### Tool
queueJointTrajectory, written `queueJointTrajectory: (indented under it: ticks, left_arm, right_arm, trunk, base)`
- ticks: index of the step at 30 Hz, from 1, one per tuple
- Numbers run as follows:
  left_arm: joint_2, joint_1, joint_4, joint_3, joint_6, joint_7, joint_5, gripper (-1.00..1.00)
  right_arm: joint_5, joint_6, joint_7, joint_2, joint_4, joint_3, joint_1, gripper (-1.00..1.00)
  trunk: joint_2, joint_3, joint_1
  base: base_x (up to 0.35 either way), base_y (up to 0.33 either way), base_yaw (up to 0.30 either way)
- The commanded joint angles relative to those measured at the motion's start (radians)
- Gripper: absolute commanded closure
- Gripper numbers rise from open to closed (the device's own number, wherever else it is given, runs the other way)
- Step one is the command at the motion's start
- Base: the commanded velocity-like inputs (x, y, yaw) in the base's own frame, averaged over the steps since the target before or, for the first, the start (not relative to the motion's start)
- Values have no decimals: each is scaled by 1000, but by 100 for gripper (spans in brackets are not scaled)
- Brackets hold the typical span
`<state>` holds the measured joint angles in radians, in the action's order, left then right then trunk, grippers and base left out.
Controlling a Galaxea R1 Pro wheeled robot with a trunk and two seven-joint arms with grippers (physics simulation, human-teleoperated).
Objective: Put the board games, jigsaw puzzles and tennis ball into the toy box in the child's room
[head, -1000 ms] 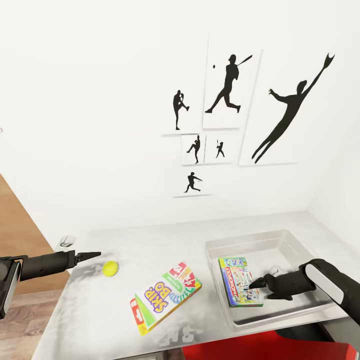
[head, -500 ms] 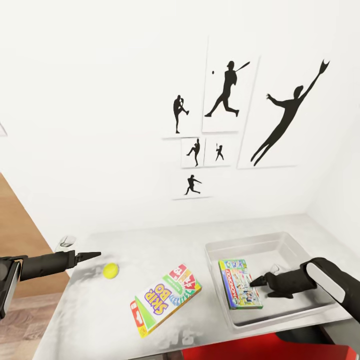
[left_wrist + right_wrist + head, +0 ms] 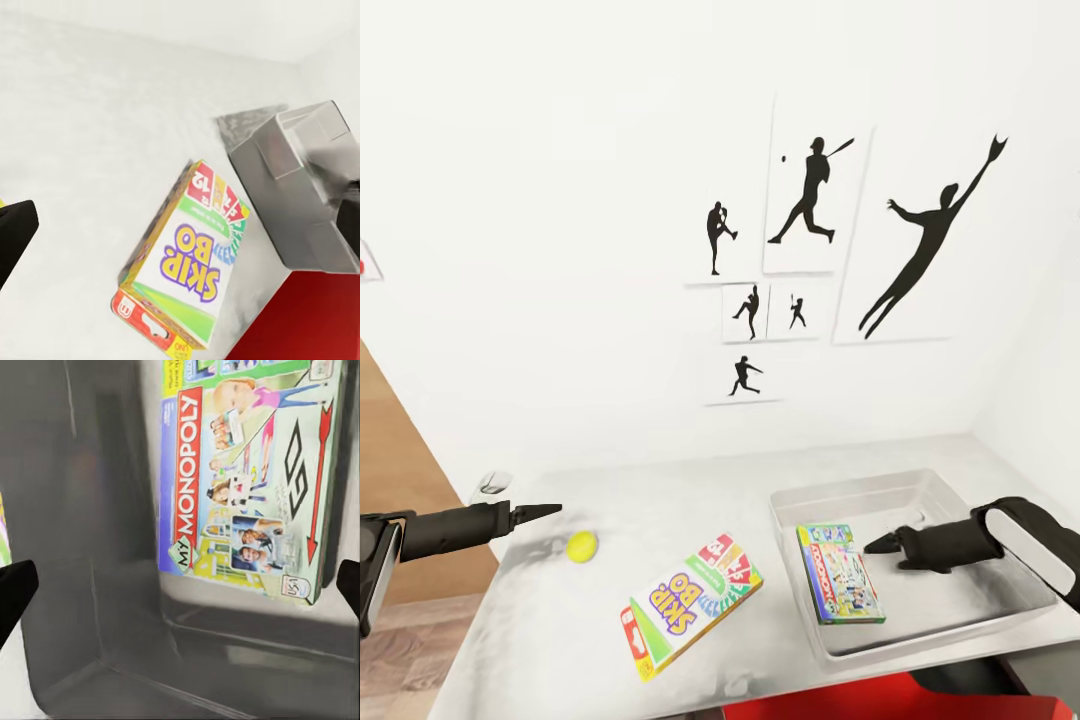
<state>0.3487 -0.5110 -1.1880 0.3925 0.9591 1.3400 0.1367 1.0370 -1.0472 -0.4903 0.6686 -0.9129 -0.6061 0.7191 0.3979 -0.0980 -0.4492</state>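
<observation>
On the pale grey table [image 3: 660,500] stands the translucent toy box [image 3: 920,490], with a green-blue Monopoly board game [image 3: 838,585] [image 3: 240,480] lying flat inside it. My right gripper [image 3: 880,545] [image 3: 180,589] hovers open inside the box, just beside that game and above it. A Skip-Bo board game [image 3: 690,603] [image 3: 184,262] lies on the table beside the box. The tennis ball [image 3: 582,546] rests further left. My left gripper [image 3: 545,511] [image 3: 180,225] hangs open above the table, just left of the ball.
A red chair [image 3: 880,700] sits under the table's front edge. A small white part of my left gripper shows at the table's far left corner. Wooden doors [image 3: 400,480] stand left, and baseball silhouette prints [image 3: 810,200] hang on the wall behind.
The right gripper has lifted and drawn back from the Monopoly game, which stays in the box. The head camera has tilted slightly. The left arm has not moved.
</observation>
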Motion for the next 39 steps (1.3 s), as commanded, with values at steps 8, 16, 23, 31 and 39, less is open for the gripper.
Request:
queueJointTrajectory:
  ticks: [8, 16, 23, 31, 39]
  left_arm:
    - [1, -1, -1, 2, 10, 10, 11, -100]
    - [1, -1, -1, 2, 10, 10, 10, -100]
    - [2, -1, -1, 2, 10, 10, 10, -100]
    - [1, -1, -1, 1, 10, 10, 9, -100]
    - [1, -1, -1, 2, 9, 10, 9, -100]
  right_arm:
    - [86, 0, -11, 122, -244, 34, -44, -100]
    - [189, 10, -9, 189, -466, 113, -137, -100]
    - [201, 13, -10, 186, -616, 215, -187, -100]
    - [239, 33, -40, 121, -668, 312, -218, -100]
    - [270, 42, -71, 7, -672, 475, -222, -100]
  trunk:
    - [2, 10, -1]
    - [2, 23, -1]
    - [2, 35, -1]
    - [2, 48, -1]
    - [2, 59, -1]
  base:
    - [0, 0, 0]
    - [0, 0, 0]
    - [0, 0, 0]
    - [0, 0, 0]
    - [0, 0, 0]
